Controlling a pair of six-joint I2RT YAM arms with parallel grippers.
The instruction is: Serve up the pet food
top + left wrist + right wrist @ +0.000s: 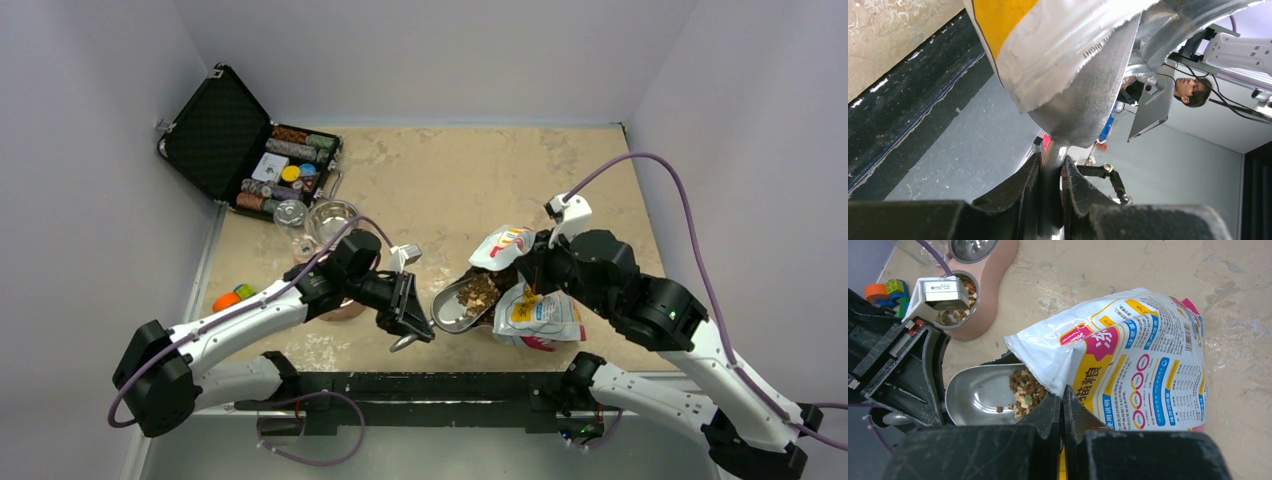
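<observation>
The pet food point(1025, 387) is brown and tan kibble heaped at the mouth of a metal scoop point(975, 395), which lies with its front inside the torn opening of the white printed bag point(1143, 355). My left gripper point(1052, 162) is shut on the scoop's handle; above it are the scoop's underside point(1088, 100) and the bag point(1048, 45). My right gripper point(1062, 392) is shut on the bag's torn edge. From above, the left gripper point(410, 322) holds the scoop point(462, 300) against the bag point(535, 305), and the right gripper point(528, 280) pinches the bag.
A pink double-bowl feeder point(993, 270) stands left of the scoop, with kibble in one bowl point(960, 300); it lies under my left arm point(345, 310). Toy blocks point(235, 296), two clear glasses point(330, 215) and an open black case of chips point(250, 150) stand at the left.
</observation>
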